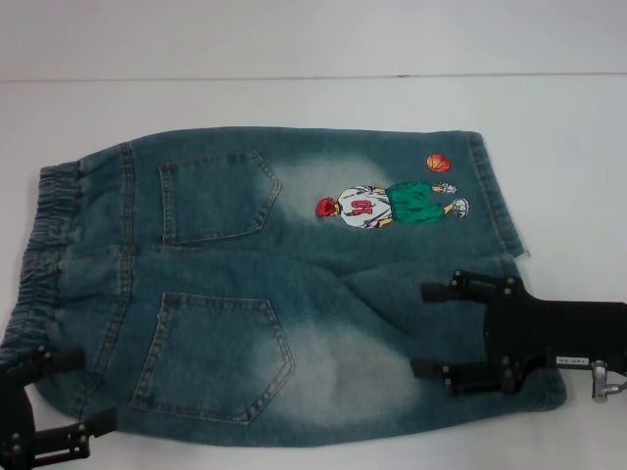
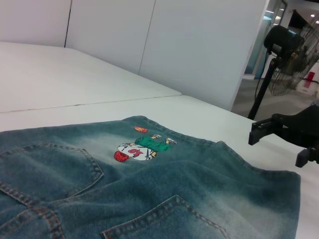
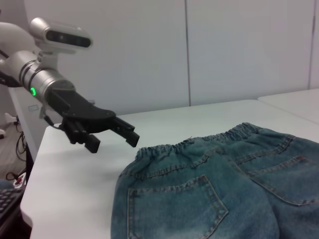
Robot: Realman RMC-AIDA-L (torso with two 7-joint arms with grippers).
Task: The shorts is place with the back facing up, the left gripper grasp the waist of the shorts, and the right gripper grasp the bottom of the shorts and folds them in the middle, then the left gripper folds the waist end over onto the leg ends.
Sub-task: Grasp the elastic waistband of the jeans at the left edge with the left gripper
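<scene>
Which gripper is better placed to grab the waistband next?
The left gripper. It hovers open beside the near corner of the waist of the shorts, while the right gripper is open over the bottom of the shorts.

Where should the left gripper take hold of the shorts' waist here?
Grip the near corner of the gathered waist, coming in from the table side beyond that end. The left gripper hovers open beside that corner, and the shorts lie flat, so the band's edge is exposed.

Faded blue denim shorts (image 1: 265,294) with whitish bleached patches (embroidered cartoon (image 1: 392,204) in red, green, orange).
</scene>
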